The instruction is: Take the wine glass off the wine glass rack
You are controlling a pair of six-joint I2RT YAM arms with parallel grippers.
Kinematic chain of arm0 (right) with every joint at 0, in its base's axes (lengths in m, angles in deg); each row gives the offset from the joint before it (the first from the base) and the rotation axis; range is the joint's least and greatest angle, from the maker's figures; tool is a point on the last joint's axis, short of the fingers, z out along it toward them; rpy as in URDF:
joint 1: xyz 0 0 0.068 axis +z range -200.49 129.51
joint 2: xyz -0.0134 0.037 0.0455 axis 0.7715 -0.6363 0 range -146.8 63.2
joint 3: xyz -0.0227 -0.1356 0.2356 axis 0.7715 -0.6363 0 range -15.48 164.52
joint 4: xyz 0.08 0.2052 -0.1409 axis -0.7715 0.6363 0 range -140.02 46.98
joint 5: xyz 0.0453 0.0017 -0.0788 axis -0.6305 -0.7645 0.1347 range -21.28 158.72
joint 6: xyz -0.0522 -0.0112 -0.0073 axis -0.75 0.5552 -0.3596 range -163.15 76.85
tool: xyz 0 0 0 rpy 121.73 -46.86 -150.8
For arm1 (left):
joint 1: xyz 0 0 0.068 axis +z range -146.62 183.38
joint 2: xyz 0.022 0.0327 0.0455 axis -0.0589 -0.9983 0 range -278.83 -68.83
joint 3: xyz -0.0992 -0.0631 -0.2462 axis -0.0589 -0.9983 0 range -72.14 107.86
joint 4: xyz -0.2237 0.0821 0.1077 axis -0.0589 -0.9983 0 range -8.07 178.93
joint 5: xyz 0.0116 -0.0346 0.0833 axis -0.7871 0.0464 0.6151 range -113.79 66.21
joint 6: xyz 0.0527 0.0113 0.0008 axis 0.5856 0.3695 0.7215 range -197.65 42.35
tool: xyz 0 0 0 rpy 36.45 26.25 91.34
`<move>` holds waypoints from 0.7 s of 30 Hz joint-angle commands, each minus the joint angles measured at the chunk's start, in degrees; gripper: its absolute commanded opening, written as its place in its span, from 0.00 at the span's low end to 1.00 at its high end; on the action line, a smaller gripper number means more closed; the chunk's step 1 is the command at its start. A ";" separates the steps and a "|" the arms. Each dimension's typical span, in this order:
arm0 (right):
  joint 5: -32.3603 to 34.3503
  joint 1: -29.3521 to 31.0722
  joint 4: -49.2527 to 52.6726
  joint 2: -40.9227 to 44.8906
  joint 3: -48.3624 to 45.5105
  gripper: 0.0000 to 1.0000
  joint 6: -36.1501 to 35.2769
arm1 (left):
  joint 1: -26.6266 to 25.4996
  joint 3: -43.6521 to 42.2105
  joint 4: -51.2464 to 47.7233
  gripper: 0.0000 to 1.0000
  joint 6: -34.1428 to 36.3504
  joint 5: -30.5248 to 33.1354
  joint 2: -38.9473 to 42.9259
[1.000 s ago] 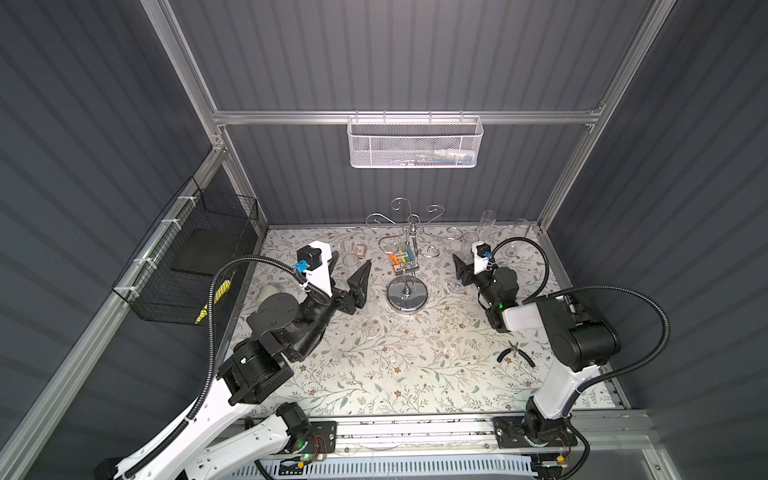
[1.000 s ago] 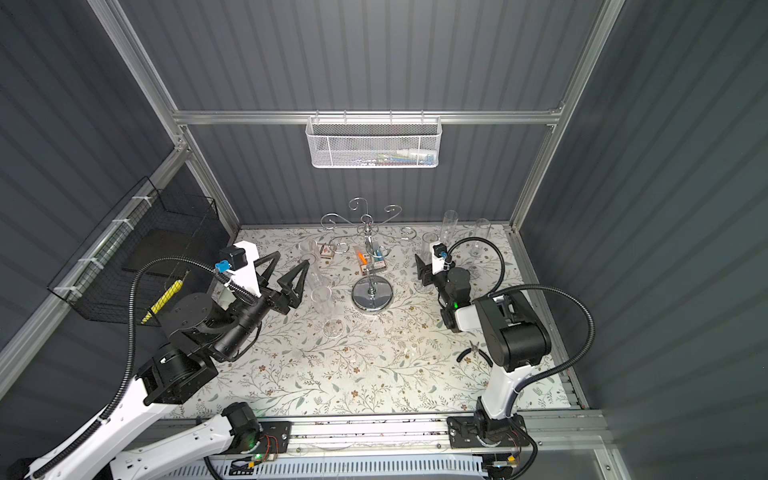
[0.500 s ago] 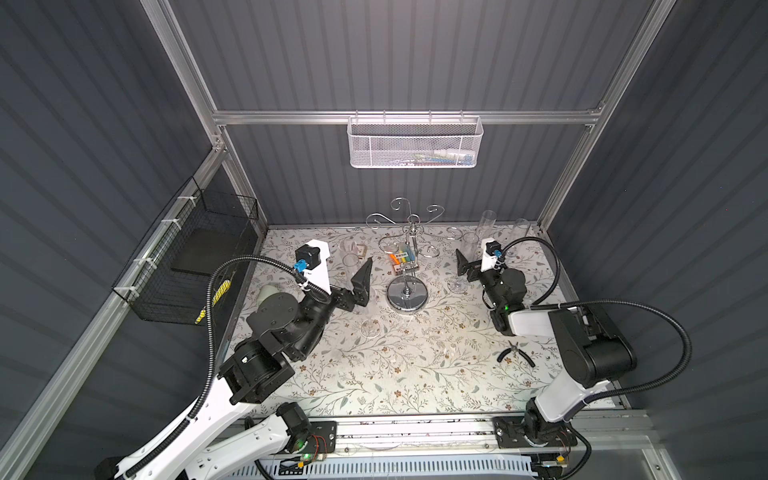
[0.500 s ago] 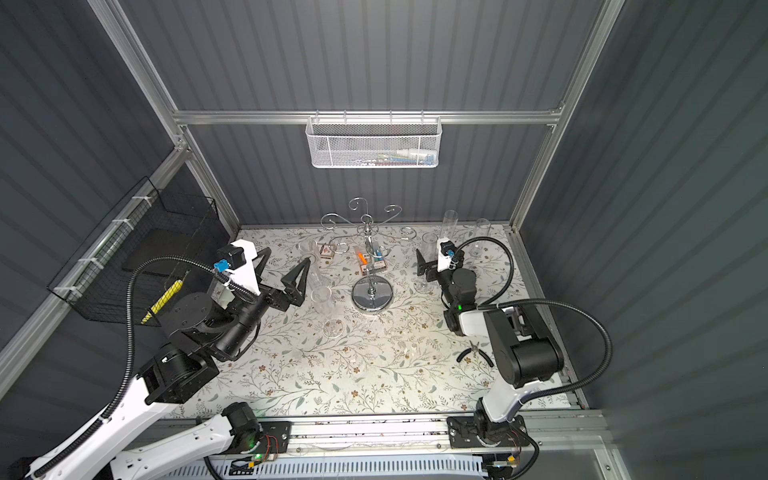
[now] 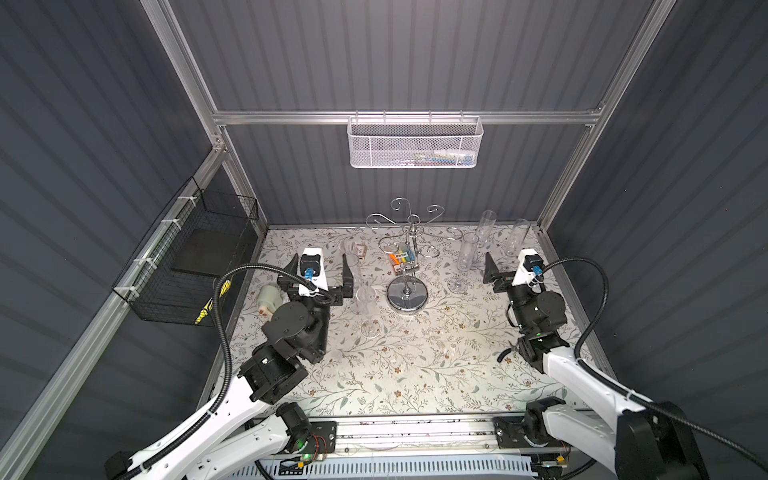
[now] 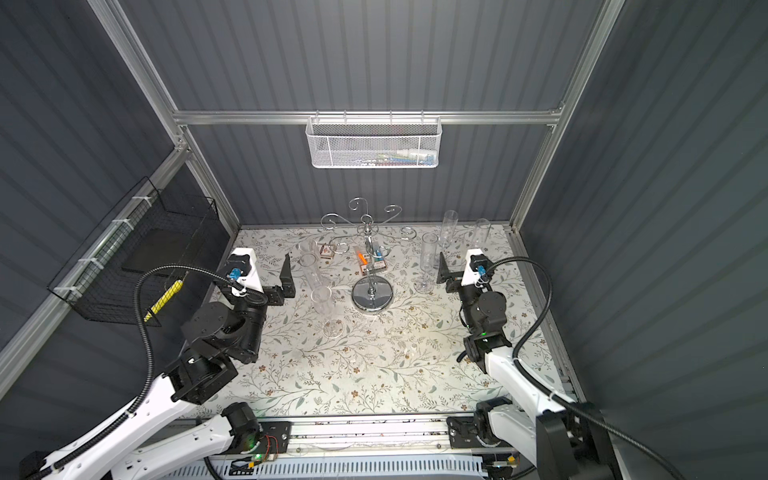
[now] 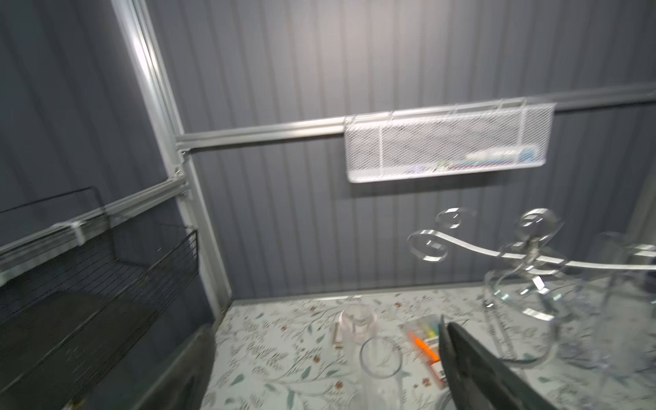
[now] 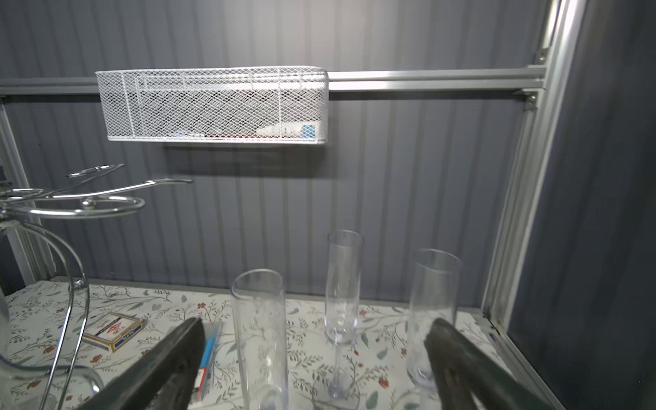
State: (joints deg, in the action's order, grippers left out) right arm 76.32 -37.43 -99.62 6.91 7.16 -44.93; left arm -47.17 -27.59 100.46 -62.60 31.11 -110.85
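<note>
Right wrist view places the wine glass [image 8: 259, 337], a tall clear flute, upright on the worktop [image 8: 159, 305] between the fingers of the right pincer [image 8: 316, 326]. That pincer is fully spread and holds nothing, with a gap on each side of the bowl. The left pincer [image 7: 324, 333] is likewise wide apart and empty, with another glass [image 7: 380, 358] just ahead of it. In both top views the wine glass rack [image 5: 407, 293] stands at 9 o'clock of the flute, near but apart. No glass is seen on its scroll arms, so removal appears complete. Expect a light, rigid, slick, brittle part that tips easily on its narrow foot; grip low on the bowl, with little force. Top views hide one right finger behind the wrist camera; the left wrist view is blurred.
</note>
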 commanded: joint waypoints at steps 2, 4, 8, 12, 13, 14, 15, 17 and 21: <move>8.62 -0.40 16.36 7.50 -5.60 0.99 1.31 | 3.63 -11.42 14.65 1.00 7.48 8.87 2.44; 10.41 -0.87 15.77 9.39 -9.31 0.99 1.54 | 6.71 -16.35 14.89 1.00 6.37 5.56 1.88; 11.01 -3.97 15.93 7.64 -12.64 0.99 5.00 | 11.93 -23.62 16.83 1.00 -1.80 5.70 -3.78; 11.65 -5.61 9.29 0.94 -13.77 0.99 5.00 | 16.53 -28.48 25.81 1.00 -6.02 1.63 -13.99; 10.63 -6.20 5.64 -0.81 -14.33 0.99 4.70 | 18.11 -30.02 30.06 1.00 -6.39 0.39 -16.92; 10.37 -6.76 0.11 -3.30 -15.15 0.99 4.60 | 19.64 -31.28 34.09 1.00 -6.69 -0.67 -19.60; 11.37 -7.10 -5.23 -6.26 -15.51 0.99 4.51 | 21.55 -32.43 37.95 1.00 -8.12 -1.09 -22.52; 11.73 -7.87 -10.95 -12.36 -14.43 0.99 3.97 | 25.19 -33.83 42.99 1.00 -12.12 -3.16 -28.05; 6.14 -10.47 -13.73 -23.45 -9.99 0.99 2.18 | 30.24 -34.19 52.04 1.00 -15.32 -9.74 -38.16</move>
State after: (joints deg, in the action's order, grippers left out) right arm 85.15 -46.39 -104.47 -11.32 -5.32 -41.74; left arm -18.88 -61.68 139.19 -73.31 26.36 -144.99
